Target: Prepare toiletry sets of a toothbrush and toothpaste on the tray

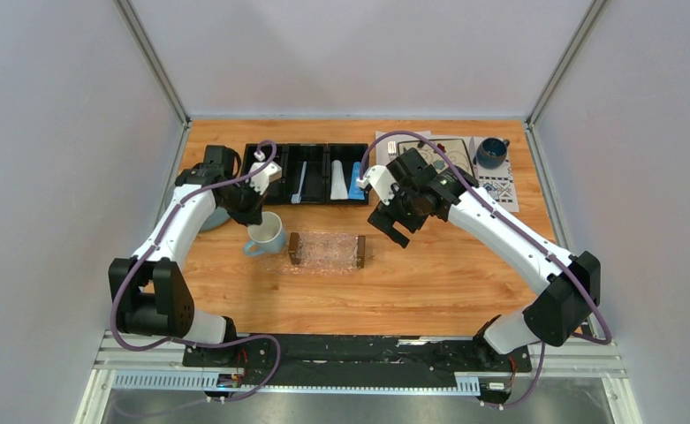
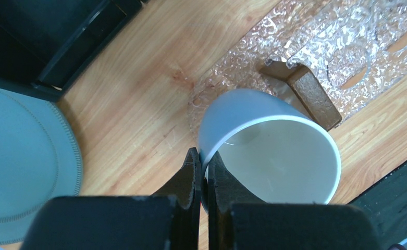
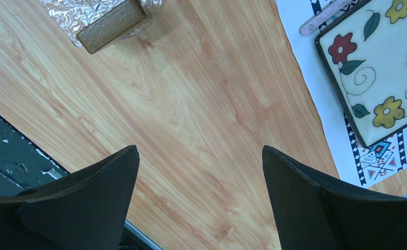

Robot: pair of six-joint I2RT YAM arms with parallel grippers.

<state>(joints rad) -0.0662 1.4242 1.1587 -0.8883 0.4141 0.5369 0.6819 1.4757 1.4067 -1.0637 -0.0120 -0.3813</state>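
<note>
The clear textured tray (image 1: 327, 250) with brown end bars lies mid-table and looks empty. A pale toothbrush (image 1: 301, 182) lies in the middle compartment of the black organizer (image 1: 306, 152). A white tube (image 1: 338, 182) and a blue item (image 1: 356, 184) lie in its right compartment. My left gripper (image 1: 254, 224) is shut on the rim of a light-blue mug (image 1: 269, 237) just left of the tray. In the left wrist view the gripper (image 2: 204, 156) pinches the mug wall (image 2: 232, 112), with the tray (image 2: 347, 47) beyond. My right gripper (image 1: 390, 230) (image 3: 200, 151) is open and empty above bare wood right of the tray.
A grey-blue plate (image 2: 24, 166) lies left of the mug. A floral plate (image 3: 378, 62) on a patterned mat (image 1: 500, 187) and a dark blue mug (image 1: 491, 152) sit at the back right. A slim pink item (image 3: 326, 14) lies beside the floral plate.
</note>
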